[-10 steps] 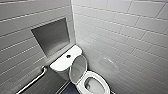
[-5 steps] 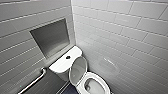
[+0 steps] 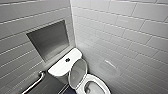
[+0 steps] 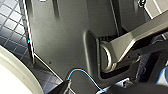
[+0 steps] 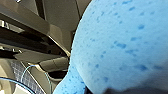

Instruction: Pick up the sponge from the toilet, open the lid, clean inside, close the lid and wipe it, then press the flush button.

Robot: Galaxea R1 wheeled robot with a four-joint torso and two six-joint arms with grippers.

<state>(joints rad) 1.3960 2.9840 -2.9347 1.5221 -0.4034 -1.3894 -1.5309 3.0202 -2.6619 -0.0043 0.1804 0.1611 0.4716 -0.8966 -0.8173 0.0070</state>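
Right gripper (image 5: 110, 88) had the sponge (image 5: 120, 45) in its grasp. In the right wrist view the speckled bright blue pad sat close against the camera, clear of any support, with grey parts of the robot's body behind it. A thin blue cable (image 5: 25, 72) curved past a patch of gridded floor beyond.

In the left wrist view the robot's dark plate (image 4: 65, 37) and jointed bar (image 4: 130, 40) took up most of the picture, and another blue cable (image 4: 82, 73) looped below them. Dark tiled floor (image 4: 10, 25) showed to one side, next to a white curved edge (image 4: 15, 72) that I could not identify. How far the left gripper was open could not be told.

In the head view the toilet (image 3: 102, 81) stood in the corner of two grey-tiled walls. The lid (image 3: 78, 72) was raised, leaning back against the tank (image 3: 60, 68), whose flat top carried a dark button (image 3: 67, 60). A recessed niche (image 3: 48, 42) was set in the wall above the tank, and a metal grab bar (image 3: 35, 83) ran along the wall beside it.
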